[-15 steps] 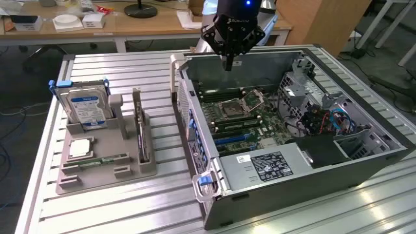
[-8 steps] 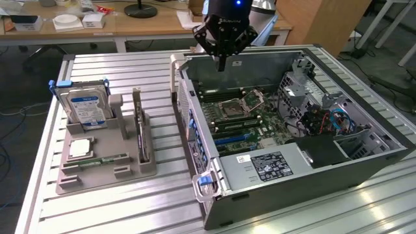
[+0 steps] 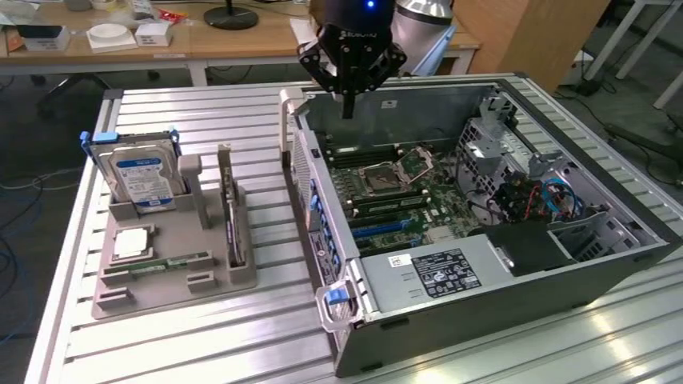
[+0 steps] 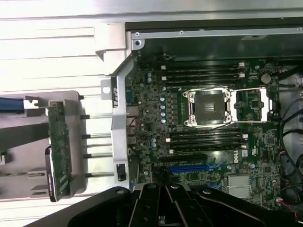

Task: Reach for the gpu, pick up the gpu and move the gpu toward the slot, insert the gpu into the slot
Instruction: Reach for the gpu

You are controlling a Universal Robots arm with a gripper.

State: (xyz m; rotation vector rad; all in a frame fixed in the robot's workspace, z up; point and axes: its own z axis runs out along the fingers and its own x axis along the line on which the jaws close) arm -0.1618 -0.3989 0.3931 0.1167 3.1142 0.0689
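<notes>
Looking across the bench [image 3: 160, 344] from its near edge, I come first to the grey holder [image 3: 171, 276]. A narrow memory stick [image 3: 165, 262] lies flat in it, and a blue-labelled hard drive [image 3: 144, 178] stands upright at its far end. The gpu [image 3: 229, 212] stands on edge in the holder, on the side nearest the case. In the exterior view I get only its thin edge, so its cooler is hidden from me. In the wrist view its green board [image 4: 59, 142] faces the camera, and the holder around it is cut off at the frame's border.

Just beside the holder, the open computer case [image 3: 513, 296] lies on its side with the motherboard [image 3: 417, 200] exposed. The blue slot [image 4: 189, 168] is partly covered by the end effector's black body. The cables [image 3: 533, 200] toward the exterior view's right are a tangle I cannot sort out.

Farthest back, the end effector [image 3: 347, 112] hangs above the far end of the case, pointing down. Its fingers are clenched together on nothing, well apart from the gpu.
</notes>
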